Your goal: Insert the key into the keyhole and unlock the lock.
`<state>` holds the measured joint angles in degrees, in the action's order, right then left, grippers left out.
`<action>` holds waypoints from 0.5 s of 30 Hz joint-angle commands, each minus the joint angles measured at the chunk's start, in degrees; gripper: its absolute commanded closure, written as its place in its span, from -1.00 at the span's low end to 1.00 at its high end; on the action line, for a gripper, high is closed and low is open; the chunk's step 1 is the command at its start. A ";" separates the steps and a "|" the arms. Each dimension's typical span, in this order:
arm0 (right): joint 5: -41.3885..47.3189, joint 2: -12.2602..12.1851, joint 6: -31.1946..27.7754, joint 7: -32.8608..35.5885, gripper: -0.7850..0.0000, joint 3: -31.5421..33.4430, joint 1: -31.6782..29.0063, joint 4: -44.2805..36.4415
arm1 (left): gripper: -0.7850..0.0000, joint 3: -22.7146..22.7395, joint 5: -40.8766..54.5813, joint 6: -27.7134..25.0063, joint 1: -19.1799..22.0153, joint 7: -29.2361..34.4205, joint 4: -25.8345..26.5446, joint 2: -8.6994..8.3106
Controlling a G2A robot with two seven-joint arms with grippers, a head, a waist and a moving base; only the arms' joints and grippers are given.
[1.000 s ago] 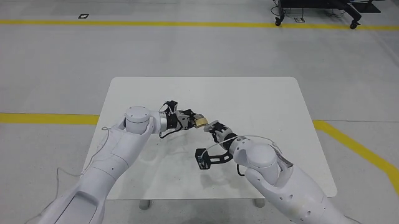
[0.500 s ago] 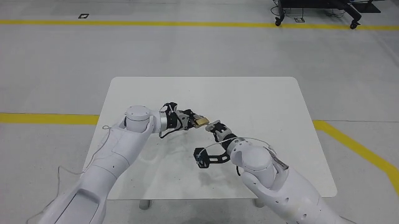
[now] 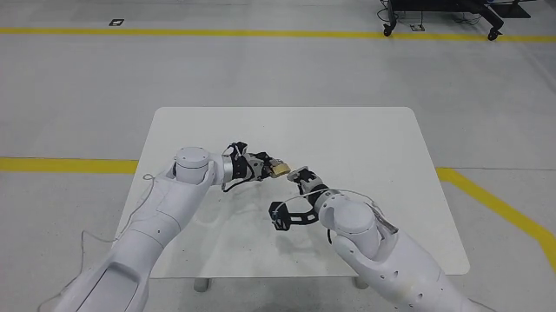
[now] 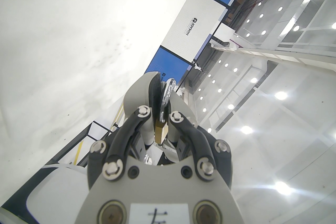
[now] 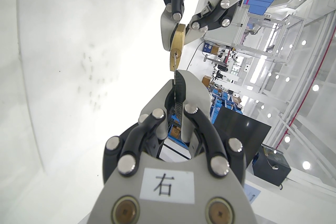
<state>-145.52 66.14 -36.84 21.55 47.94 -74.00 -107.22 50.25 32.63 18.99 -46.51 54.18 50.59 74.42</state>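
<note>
While the left pincer (image 4: 162,99) clamps the lock (image 5: 176,51), the right pincer (image 5: 176,89) pinches the key (image 5: 173,84) close by.

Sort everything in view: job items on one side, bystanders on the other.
Job items:
padlock, gripped in the left claw
key, gripped in the right claw

Bystanders:
white table
black wheeled frame across the floor
yellow floor lines

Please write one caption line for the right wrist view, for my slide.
Right end effector holds the key close against the brass padlock gripped by the left end effector.
</note>
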 commanded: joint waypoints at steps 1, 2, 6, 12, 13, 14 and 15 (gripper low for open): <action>-0.35 0.18 -0.24 0.25 1.00 -0.45 0.08 -0.03 | 1.00 0.09 0.05 0.08 -0.03 -0.04 -0.04 0.02; -0.59 0.28 -0.36 0.34 1.00 -0.74 0.14 -0.04 | 1.00 0.17 0.13 0.17 -0.04 -0.08 -0.10 0.03; -1.33 0.69 -0.70 0.93 1.00 -1.77 0.37 0.16 | 1.00 0.33 0.20 0.41 -0.07 -0.15 -0.17 0.08; -1.34 1.29 -0.79 1.25 1.00 -2.41 0.65 0.48 | 1.00 0.54 0.23 0.54 -0.14 -0.24 -0.20 0.15; -1.03 1.37 -0.46 1.28 1.00 -2.25 0.57 0.40 | 1.00 0.57 0.18 0.54 -0.15 -0.28 -0.21 0.16; -0.53 1.43 -0.11 1.32 1.00 -1.90 0.42 0.30 | 1.00 0.63 0.19 0.49 -0.17 -0.43 -0.22 0.17; 0.44 1.47 0.31 1.06 1.00 -1.36 0.18 0.07 | 1.00 0.84 0.38 0.06 -0.24 -0.82 -0.14 0.19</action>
<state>-146.06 67.56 -37.00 22.81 46.02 -73.58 -106.93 50.90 32.85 19.43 -46.68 53.74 50.38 74.59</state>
